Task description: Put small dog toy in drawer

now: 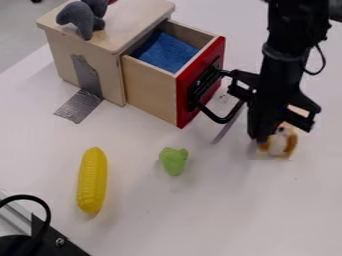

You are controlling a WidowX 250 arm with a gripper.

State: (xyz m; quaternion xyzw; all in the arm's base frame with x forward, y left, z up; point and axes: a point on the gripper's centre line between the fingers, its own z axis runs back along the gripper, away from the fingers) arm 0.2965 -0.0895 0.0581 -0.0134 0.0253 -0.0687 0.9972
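The gripper [272, 131] hangs low over the table at the right, pointing down, right above the small dog toy [280, 142]. The toy is orange and white, and the gripper partly covers its upper side; whether they touch I cannot tell. To the left, the wooden drawer [151, 89] is pulled out of its box, with a red front and a black handle. A blue lining or cloth [165, 51] lies inside it.
A grey toy [83, 19] rests on top of the wooden box [57, 50]. In front are a yellow corn [92, 180] and a green toy [174, 161]. A thin grey item [226, 130] lies between handle and gripper. Black equipment fills the lower left corner.
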